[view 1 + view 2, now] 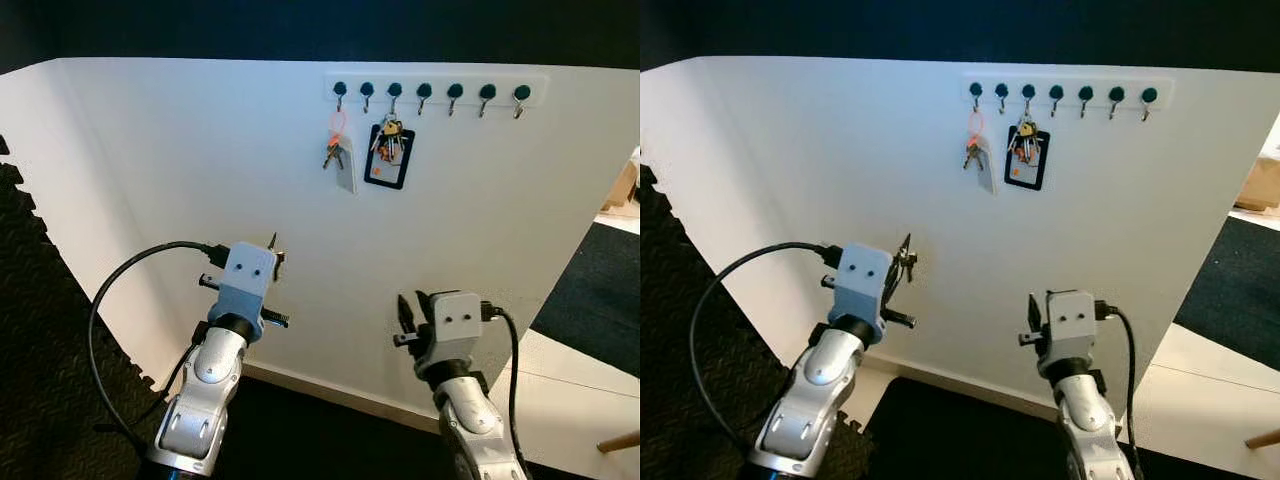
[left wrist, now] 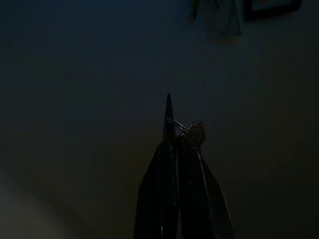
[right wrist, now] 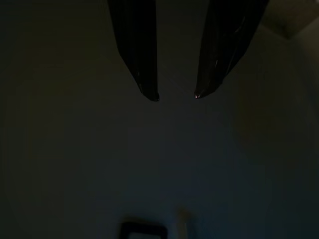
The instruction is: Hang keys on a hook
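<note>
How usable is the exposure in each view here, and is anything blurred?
Left and right eye views: bright and sharp, white wall evenly lit, row of dark round hooks crisp. Left wrist view: very dark, left tool a shut silhouette pinching a small metal key bunch. Right wrist view: equally dark, right tool open, fingertips glinting faintly.

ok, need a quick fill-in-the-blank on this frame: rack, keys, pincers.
1. The hook rack carries ____ hooks.
2. The key bunch is pinched in the ____ pincer.
3. The right pincer has its fingers ____.
4. Beside the orange-looped keys hangs a set with a ____ card holder.

Missing: seven; left; open; black
</note>
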`<state>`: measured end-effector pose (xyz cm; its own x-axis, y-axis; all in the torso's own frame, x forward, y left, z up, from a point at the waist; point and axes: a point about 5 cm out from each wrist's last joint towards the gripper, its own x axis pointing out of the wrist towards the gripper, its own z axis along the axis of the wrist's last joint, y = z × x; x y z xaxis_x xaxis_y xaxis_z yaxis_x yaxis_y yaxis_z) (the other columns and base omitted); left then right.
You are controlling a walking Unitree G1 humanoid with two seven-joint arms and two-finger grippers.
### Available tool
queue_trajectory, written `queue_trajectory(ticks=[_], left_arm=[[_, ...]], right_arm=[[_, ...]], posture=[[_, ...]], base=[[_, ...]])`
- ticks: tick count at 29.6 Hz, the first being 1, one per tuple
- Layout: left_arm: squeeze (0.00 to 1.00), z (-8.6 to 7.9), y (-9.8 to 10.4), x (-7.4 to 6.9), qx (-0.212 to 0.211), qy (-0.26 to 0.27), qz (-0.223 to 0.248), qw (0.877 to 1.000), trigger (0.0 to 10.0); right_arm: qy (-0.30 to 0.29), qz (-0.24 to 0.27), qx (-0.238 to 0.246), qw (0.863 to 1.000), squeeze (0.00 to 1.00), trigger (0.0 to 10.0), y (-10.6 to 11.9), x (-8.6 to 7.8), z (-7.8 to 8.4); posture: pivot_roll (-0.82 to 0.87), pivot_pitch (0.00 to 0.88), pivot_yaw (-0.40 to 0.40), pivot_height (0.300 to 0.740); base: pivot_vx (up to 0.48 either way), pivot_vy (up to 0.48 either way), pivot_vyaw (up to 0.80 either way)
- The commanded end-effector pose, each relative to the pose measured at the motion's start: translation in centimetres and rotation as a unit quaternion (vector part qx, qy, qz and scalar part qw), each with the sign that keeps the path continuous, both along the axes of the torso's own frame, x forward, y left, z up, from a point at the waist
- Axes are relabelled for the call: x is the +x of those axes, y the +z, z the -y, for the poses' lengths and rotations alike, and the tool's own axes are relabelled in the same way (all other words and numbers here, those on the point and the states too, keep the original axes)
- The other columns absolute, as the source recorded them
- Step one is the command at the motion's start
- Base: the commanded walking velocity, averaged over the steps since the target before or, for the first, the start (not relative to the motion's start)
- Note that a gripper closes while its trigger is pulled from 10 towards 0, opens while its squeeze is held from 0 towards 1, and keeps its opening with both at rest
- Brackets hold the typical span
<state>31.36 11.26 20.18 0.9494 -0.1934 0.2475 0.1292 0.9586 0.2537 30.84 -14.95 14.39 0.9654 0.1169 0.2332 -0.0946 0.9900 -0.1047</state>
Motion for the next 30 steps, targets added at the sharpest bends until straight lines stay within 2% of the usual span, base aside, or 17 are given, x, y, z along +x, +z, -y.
queue_trajectory(ticks=[1,11,30], left_arm=[[0.0,-0.16,-0.59,0.06,0.006,0.005,-0.009,1.0,10.0],[0.0,-0.34,-0.68,0.14,0.007,0.009,-0.011,1.0,10.0],[0.0,-0.54,-0.83,0.32,0.009,0.016,-0.014,1.0,10.0]], right_arm=[[0.001,-0.001,0.0,1.0,0.0,10.0,-0.12,-0.05,-0.03],[-0.002,-0.002,-0.001,1.0,0.0,10.0,-0.21,-0.14,0.22],[0.001,-0.005,0.0,1.0,0.0,10.0,-0.36,-0.07,-0.03]], posture=[[0.05,0.166,0.074,0.74],[0.05,0.17,0.077,0.74],[0.05,0.169,0.075,0.74]], base=[[0.0,-0.48,0.0],[0.0,-0.466,0.0],[0.0,0.0,0.0]])
